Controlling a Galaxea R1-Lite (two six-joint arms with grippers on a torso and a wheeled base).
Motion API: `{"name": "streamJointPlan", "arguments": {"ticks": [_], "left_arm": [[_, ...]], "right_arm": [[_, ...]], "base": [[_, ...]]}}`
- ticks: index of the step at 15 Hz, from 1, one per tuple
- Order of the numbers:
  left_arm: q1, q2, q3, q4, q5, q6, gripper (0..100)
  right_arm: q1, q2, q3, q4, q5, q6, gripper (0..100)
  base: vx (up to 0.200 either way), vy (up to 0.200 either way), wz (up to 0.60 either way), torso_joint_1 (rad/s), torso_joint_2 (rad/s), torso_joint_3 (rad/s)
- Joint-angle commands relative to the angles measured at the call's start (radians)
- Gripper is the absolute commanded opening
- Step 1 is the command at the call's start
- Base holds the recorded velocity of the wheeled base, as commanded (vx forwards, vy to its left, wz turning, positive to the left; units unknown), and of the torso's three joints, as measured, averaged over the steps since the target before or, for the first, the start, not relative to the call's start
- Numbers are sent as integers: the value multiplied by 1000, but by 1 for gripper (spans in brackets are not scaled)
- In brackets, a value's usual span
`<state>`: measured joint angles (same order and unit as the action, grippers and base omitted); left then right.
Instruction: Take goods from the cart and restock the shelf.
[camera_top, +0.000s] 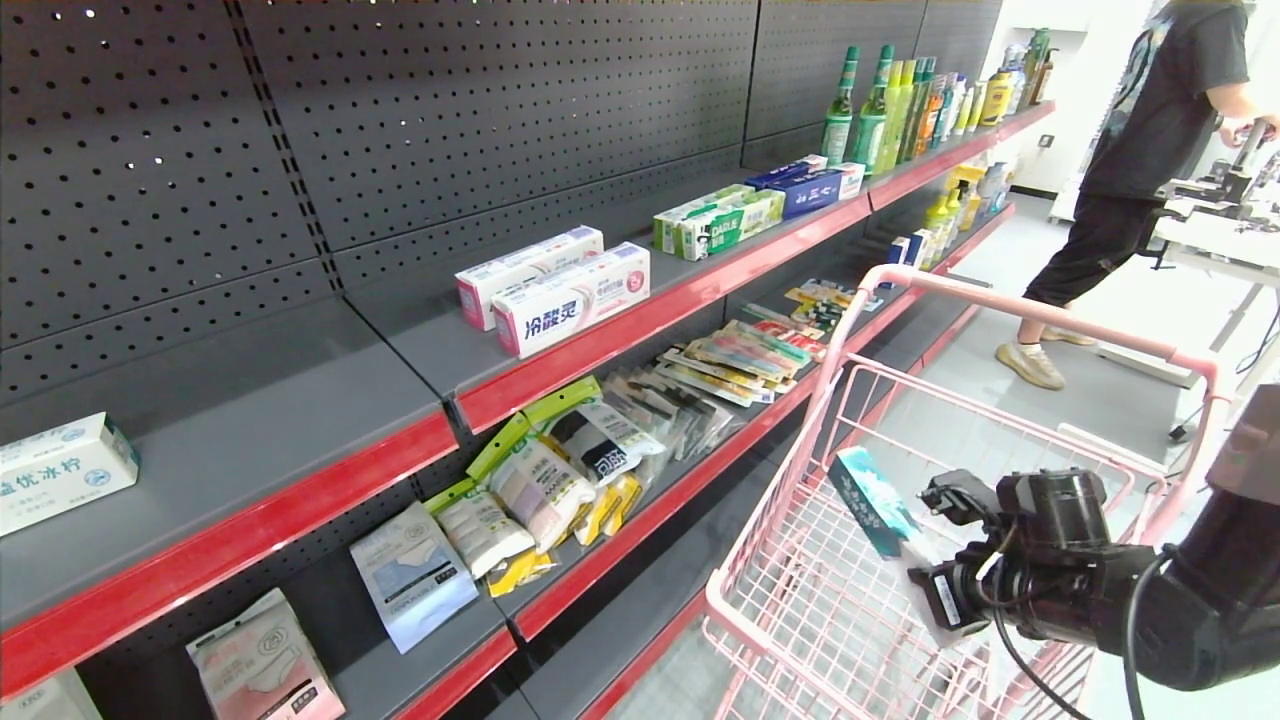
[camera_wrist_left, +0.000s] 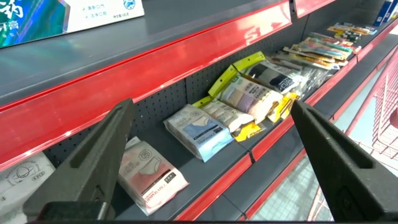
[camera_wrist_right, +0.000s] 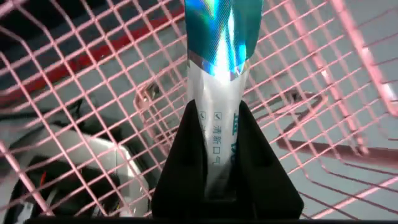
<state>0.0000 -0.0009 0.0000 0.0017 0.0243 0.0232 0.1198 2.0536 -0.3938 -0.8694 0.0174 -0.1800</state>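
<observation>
The right pincer (camera_wrist_right: 214, 134) is clamped on a teal toothpaste box (camera_top: 868, 498) inside the pink cart (camera_top: 1040, 318); the left pincer (camera_wrist_left: 211, 109) stands apart before the shelf (camera_top: 250, 400). The box should rise clear of the wire rim before swinging shelfward.

Our black right arm (camera_top: 1200, 600) lies low, stretched toward our left, with its wrist angled steeply down. Our right claw (camera_top: 925, 560) is closed, and its two dark fingers (camera_wrist_right: 186, 155) press the flat faces of a teal and white cardboard box (camera_top: 868, 500), which it holds on end and slightly tilted. Our left claw (camera_wrist_left: 208, 121) is spread wide, its two dark wedge-shaped fingers (camera_wrist_left: 93, 162) gripping nothing.
</observation>
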Motion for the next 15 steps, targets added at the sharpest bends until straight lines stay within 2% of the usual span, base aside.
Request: {"name": "streamJointPlan", "arguments": {"ticks": [1,2,6,9,11,14,15], "left_arm": [[0,1,0,0,0,0,100],[0,1,0,0,0,0,100],[0,1,0,0,0,0,100],[0,1,0,0,0,0,100],[0,1,0,0,0,0,100],[0,1,0,0,0,0,100],[0,1,0,0,0,0,100]], "right_arm": [[-8,-110,-20,13,-36,8,0],[-9,-144,-23,44,-57,10,0],[-9,-372,-126,349,-88,10,0],[-12,-556,-131,540,-103,14,0],[-26,-642,-128,618,-137,39,0],[-51,-679,-126,622,-182,45,0],[-94,-734,-111,624,-195,48,0]], "base": [[0,0,0,0,0,0],[0,0,0,0,0,0],[0,0,0,0,0,0],[0,0,0,0,0,0],[0,0,0,0,0,0],[0,0,0,0,0,0],[0,0,0,0,0,0]]}}
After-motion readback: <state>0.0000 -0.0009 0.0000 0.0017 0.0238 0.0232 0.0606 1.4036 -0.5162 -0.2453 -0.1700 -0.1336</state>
